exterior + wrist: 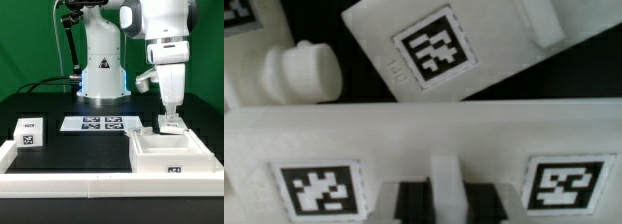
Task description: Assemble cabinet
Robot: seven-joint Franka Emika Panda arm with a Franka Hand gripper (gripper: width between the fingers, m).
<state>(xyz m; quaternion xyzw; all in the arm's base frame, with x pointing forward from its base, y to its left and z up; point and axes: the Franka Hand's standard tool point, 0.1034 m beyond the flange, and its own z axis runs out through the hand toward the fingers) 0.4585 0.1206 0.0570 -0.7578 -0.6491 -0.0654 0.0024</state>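
At the exterior view's left we see a loose white block [28, 133] lying apart on the bench [60, 105], not yet fitted. The marker board [100, 124] lies mid-bench. At the right stands the cabinet [172, 157], an open-topped box that we judge to be early in assembly. The pincer [170, 120] reaches down at its far wall, and in the wrist view it looks clamped on a separate white panel. We find only square black-and-white tags and a small embossed number.
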